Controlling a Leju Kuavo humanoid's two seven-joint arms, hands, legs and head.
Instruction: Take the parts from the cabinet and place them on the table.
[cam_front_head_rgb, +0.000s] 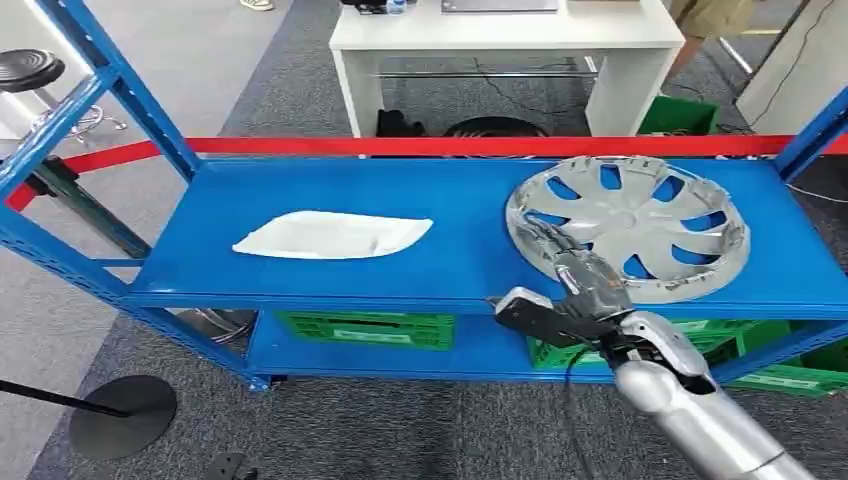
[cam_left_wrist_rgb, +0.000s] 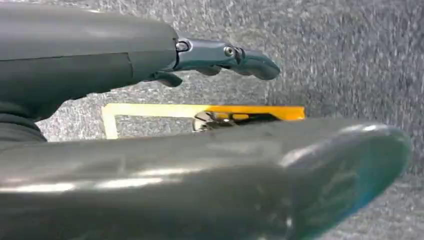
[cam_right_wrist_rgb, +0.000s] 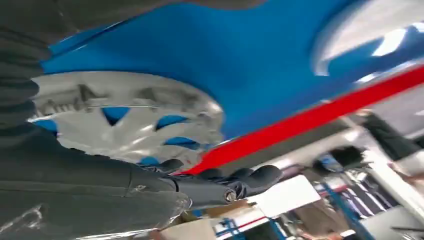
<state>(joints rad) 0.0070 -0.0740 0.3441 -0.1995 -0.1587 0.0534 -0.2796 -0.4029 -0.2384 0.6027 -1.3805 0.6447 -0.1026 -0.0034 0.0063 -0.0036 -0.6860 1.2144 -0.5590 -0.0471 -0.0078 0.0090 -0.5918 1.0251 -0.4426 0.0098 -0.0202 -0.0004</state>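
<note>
Two parts sit on the blue shelf (cam_front_head_rgb: 470, 260) of the cabinet, none moved to the white table (cam_front_head_rgb: 500, 35) yet, so the task looks barely begun (my read from how things lie). The shelf is the biggest thing, spreading out ahead of the right hand (cam_front_head_rgb: 575, 285) and well off to its left, with a red rail (cam_front_head_rgb: 450, 146) along the far edge. Beyond the hand, past the rail, stands the white table, well apart.

Next in size is the silver hubcap (cam_front_head_rgb: 630, 225), directly under and ahead of the right hand, lying flat on the shelf. The hand reaches over its near rim, fingers stretched forward across the spokes and touching or nearly touching them. In the right wrist view the fingers (cam_right_wrist_rgb: 250, 177) look fairly straight, thumb apart, nothing clamped; I judge no hold yet, but whether the fingertips have hooked the rim I cannot tell.

Smaller is the white part (cam_front_head_rgb: 330, 235), flat and leaf-shaped, well to the left of the right hand, untouched.

The left hand (cam_left_wrist_rgb: 150, 75) hangs over grey carpet, fingers (cam_left_wrist_rgb: 240, 57) extended, thumb apart, holding nothing. A yellow floor marking (cam_left_wrist_rgb: 200, 112) lies past it.

Green crates (cam_front_head_rgb: 365, 328) sit on the lower shelf, below the right hand.

Left to do: grip the hubcap, carry it to the table, then the white part.
</note>
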